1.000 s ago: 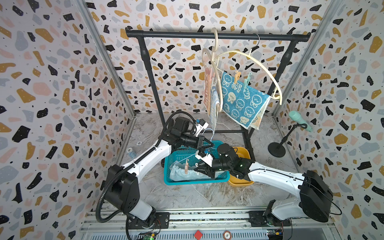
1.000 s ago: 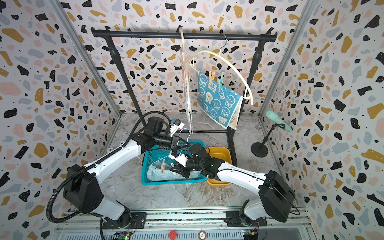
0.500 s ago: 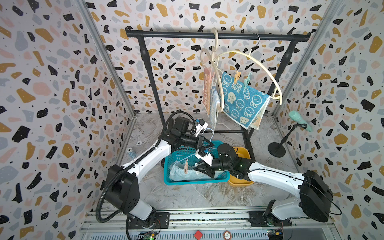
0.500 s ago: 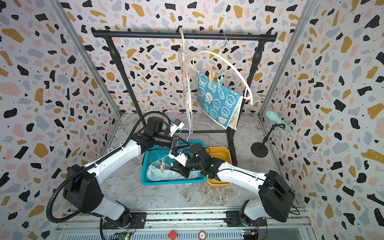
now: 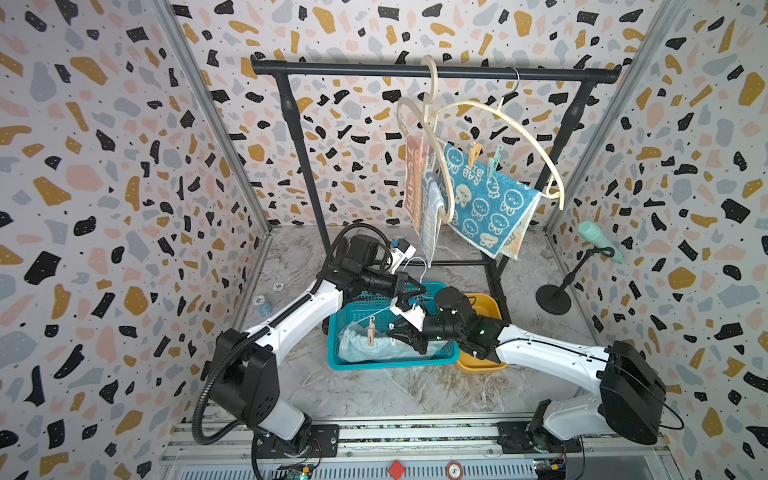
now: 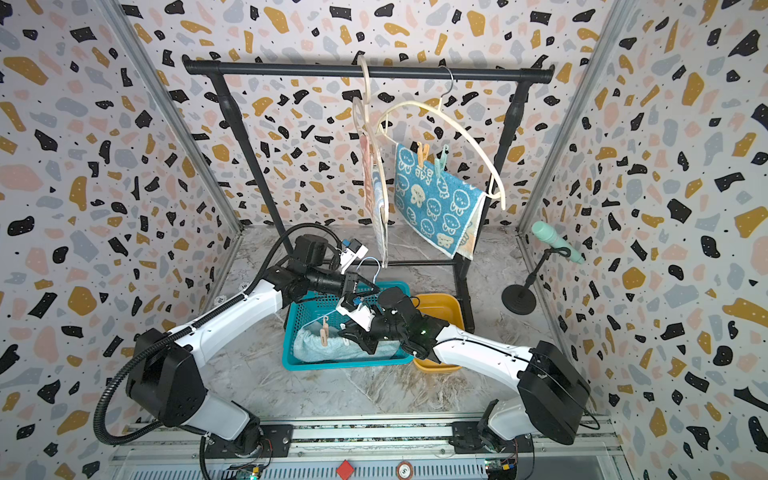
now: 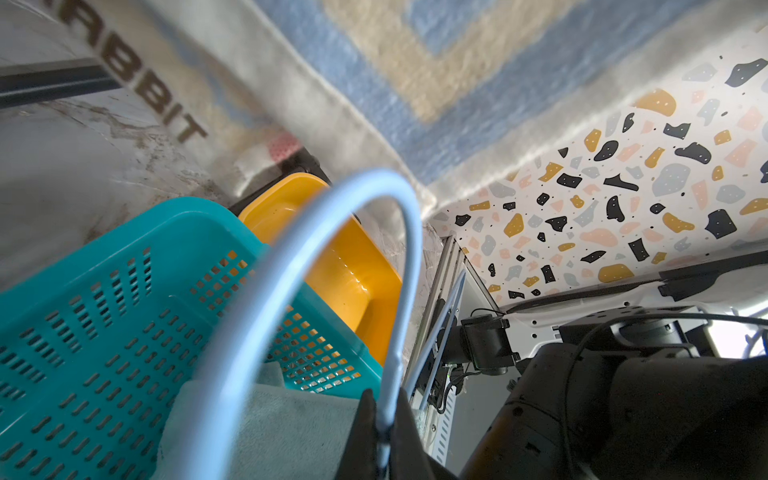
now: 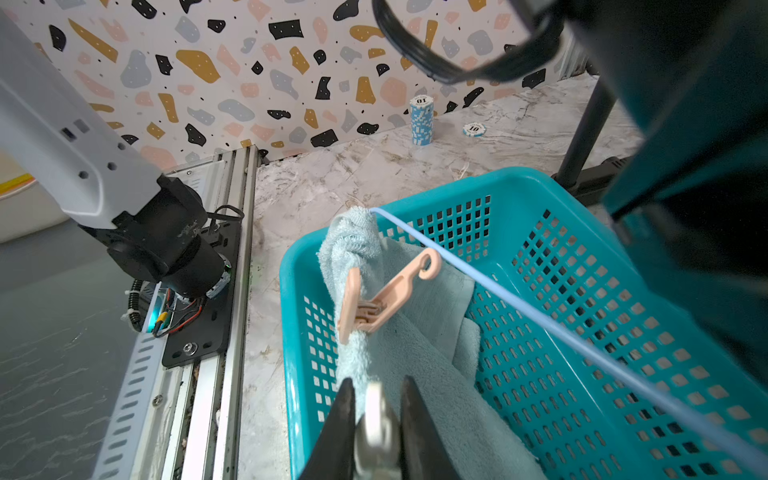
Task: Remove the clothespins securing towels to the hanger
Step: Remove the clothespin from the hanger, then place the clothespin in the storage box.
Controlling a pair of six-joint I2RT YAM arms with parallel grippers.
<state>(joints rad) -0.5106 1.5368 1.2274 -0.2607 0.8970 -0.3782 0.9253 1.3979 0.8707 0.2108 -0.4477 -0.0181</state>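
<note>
Left jaws: clenched on the thin pale blue wire hanger (image 7: 413, 257), at the foot of its hook. The hook arches up and away from between them.

Right jaws: closed on a white clothespin (image 8: 376, 419), one finger on each side of it. You cannot tell from here whether that pin bites any cloth.

Just ahead of your right jaws, a peach clothespin (image 8: 382, 299) pins the pale blue towel (image 8: 415, 361) to the hanger's wire. The towel slumps in the teal basket (image 8: 478, 183) beneath both jaws. A yellow tub (image 7: 345, 257) sits on the surface just beside the basket.

Well above and beyond both jaws, the striped towel (image 5: 415, 183) and the rabbit towel (image 5: 486, 203) hang under the black rail (image 5: 353, 70). A yellow clothespin (image 5: 473, 154) and a mint clothespin (image 5: 493, 161) stand side by side on the rabbit towel's upper edge.
</note>
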